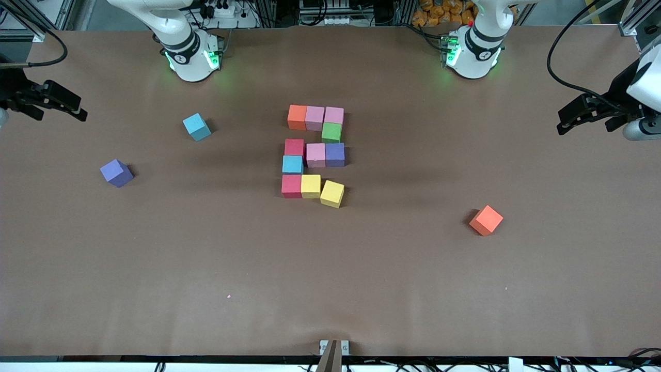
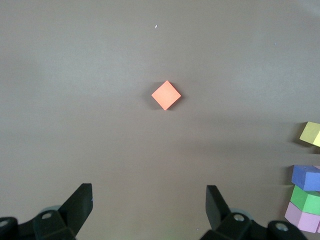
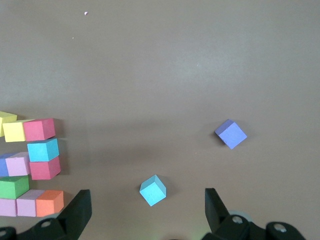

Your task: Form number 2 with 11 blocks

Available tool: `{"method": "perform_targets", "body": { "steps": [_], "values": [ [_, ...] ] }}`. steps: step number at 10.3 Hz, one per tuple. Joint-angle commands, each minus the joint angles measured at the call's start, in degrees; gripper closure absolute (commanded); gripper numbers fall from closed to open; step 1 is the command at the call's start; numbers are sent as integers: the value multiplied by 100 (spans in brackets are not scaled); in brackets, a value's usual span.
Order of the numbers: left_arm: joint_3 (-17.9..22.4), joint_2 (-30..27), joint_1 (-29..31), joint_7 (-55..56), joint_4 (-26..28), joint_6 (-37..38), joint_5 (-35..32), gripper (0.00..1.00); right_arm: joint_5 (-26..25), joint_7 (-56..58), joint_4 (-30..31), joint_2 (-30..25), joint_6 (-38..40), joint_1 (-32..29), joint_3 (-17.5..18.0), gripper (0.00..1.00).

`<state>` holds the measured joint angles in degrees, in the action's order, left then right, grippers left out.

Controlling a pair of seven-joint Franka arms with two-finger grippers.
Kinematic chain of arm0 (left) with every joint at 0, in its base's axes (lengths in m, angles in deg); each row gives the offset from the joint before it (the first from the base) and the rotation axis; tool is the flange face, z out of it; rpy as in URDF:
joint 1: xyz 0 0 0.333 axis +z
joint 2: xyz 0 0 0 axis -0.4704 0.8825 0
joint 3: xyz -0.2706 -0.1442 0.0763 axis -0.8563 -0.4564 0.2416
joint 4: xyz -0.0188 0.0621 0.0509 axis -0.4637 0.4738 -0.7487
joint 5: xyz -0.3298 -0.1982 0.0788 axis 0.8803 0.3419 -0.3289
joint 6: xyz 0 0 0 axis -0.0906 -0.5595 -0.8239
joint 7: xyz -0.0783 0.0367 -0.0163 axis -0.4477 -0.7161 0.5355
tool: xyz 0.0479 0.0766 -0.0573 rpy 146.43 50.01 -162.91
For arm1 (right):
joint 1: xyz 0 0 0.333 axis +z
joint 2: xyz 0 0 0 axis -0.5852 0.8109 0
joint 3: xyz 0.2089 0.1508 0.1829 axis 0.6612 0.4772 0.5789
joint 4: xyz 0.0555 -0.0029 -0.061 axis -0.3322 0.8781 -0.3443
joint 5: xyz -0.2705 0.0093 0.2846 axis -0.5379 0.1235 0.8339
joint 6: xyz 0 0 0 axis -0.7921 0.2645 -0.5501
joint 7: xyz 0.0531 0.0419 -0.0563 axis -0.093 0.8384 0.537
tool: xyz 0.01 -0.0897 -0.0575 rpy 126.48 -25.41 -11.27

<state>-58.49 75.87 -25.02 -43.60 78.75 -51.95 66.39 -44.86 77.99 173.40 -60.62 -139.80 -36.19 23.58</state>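
Your number 2 of coloured foam cubes (image 1: 313, 155) sits mid-desk, nearer the arms' edge.
Left claw (image 2: 149, 200) and right claw (image 3: 148, 202) wait spread and empty over the desk's (image 1: 330, 268) two ends.

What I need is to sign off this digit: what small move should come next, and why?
Probably bring the left gripper, open over its end of the table, to the twisted yellow block and square it up. It sits askew, out of line with the straight yellow block beside it, while the rest of the number 2 looks aligned. The right gripper waits open over its own end.
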Motion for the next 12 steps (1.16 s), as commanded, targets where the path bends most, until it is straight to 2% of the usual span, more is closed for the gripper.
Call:
{"method": "perform_targets", "body": {
  "steps": [1, 12],
  "values": [
    [-8, 33, 39, -144, -100, 70, 77, 0, -236, 13, 45, 45, -173, 64, 52, 0],
    [-8, 33, 30, -56, -91, 17, 121, 0, -183, 13, 45, 80, -191, 20, 52, 0]
  ]
}}
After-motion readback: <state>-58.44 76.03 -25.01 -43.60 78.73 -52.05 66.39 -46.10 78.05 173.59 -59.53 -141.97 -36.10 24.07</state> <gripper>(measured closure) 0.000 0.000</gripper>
